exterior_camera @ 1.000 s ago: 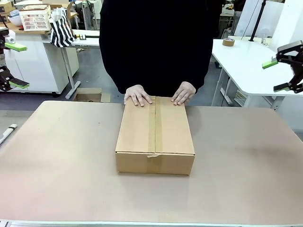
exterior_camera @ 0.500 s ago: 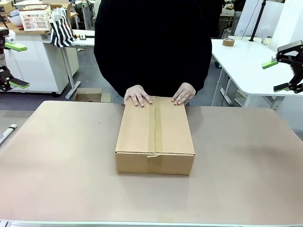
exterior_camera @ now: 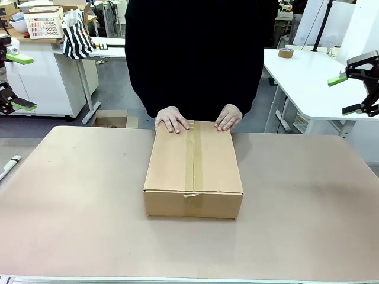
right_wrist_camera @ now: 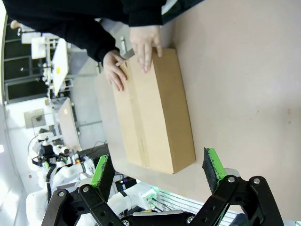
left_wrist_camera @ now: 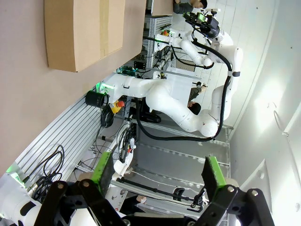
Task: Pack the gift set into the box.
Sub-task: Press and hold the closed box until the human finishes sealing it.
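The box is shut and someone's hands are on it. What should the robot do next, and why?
Probably wait a moment. The box is closed, with tape along its seam, and the person's hands rest on its far edge. The left end effector and the right end effector hang open at the sides, holding nothing.

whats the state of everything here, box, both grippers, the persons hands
box: closed, flaps down, tape strip along the top seam, lying flat on the table
left gripper: open, empty, held up off the table at the left side
right gripper: open, empty, held up off the table at the right side
person's right hand: fingers flat on the far end of the box top
person's left hand: fingers flat on the far end of the box top
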Controlling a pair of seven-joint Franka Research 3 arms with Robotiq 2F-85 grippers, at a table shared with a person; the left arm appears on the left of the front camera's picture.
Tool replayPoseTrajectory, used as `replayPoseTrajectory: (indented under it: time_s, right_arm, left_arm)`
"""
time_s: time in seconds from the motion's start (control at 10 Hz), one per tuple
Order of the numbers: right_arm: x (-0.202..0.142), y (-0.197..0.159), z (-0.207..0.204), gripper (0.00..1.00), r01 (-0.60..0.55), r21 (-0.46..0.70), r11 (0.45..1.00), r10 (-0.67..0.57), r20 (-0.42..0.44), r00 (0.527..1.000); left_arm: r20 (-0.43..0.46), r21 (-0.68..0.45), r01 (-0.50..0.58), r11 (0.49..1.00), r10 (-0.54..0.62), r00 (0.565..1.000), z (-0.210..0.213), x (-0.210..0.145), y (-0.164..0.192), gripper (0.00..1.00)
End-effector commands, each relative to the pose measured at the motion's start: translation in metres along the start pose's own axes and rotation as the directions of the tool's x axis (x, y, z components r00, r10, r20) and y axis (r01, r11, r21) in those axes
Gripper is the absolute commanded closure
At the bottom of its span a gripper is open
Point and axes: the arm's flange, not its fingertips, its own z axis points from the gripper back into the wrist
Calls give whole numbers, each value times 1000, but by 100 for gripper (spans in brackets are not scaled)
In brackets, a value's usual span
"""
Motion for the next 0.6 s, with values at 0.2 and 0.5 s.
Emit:
replayPoseTrajectory:
  time_s: [0.2,0.5]
  right_arm:
    - [-1,26,-31,0,-450,332,829,467,31,884]
    - [-40,92,-64,0,-807,589,-30,777,521,352]
  left_arm:
    - [-144,40,447,894,-437,888,-35,0,-7,0]
    - [-109,122,904,410,-900,423,-106,-4,-16,0]
